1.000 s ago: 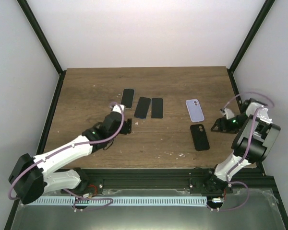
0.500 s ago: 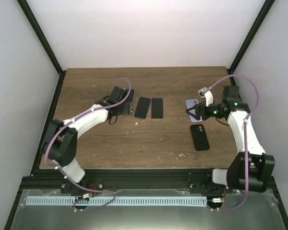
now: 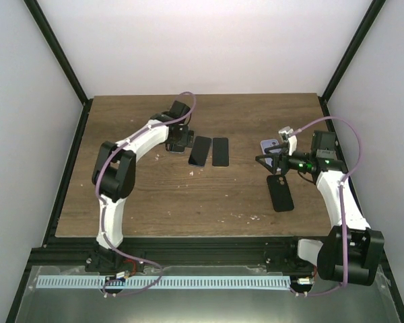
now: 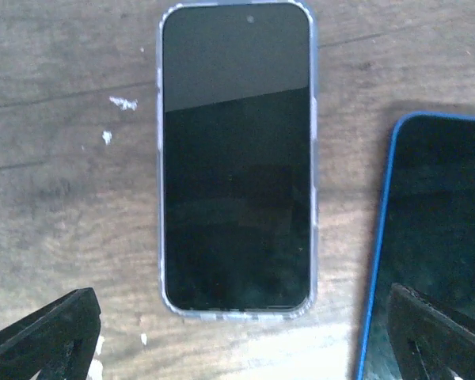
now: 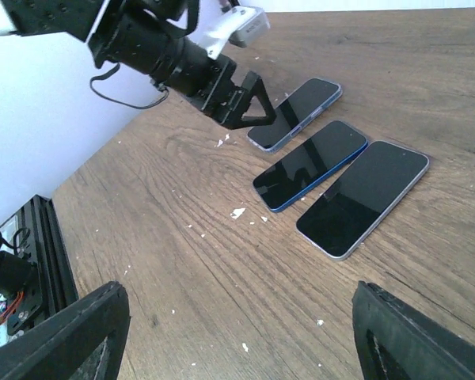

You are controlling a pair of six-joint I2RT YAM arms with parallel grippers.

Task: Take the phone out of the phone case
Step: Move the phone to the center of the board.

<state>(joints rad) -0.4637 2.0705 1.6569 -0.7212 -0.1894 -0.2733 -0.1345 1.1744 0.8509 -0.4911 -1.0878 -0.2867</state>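
Note:
A phone in a clear case (image 4: 236, 158) lies face up on the wooden table (image 4: 55, 198), screen dark. My left gripper (image 4: 241, 348) is open above its near end, one finger on each side, touching nothing. In the top view the left gripper (image 3: 178, 138) covers most of this phone. In the right wrist view the cased phone (image 5: 297, 112) is the farthest of three, with the left gripper (image 5: 239, 104) at its end. My right gripper (image 3: 264, 163) is open and empty, high over the table and facing left; in its own view (image 5: 241, 340) it holds nothing.
A blue-edged phone (image 3: 200, 151) and a silver-edged phone (image 3: 220, 151) lie beside the cased one. A lilac case (image 3: 275, 147) sits partly under my right gripper. A black case (image 3: 280, 192) lies nearer. White specks dot the table.
My left arm has swung out from the near left to the far-left phone. My right arm has moved in from the right edge to over the lilac case.

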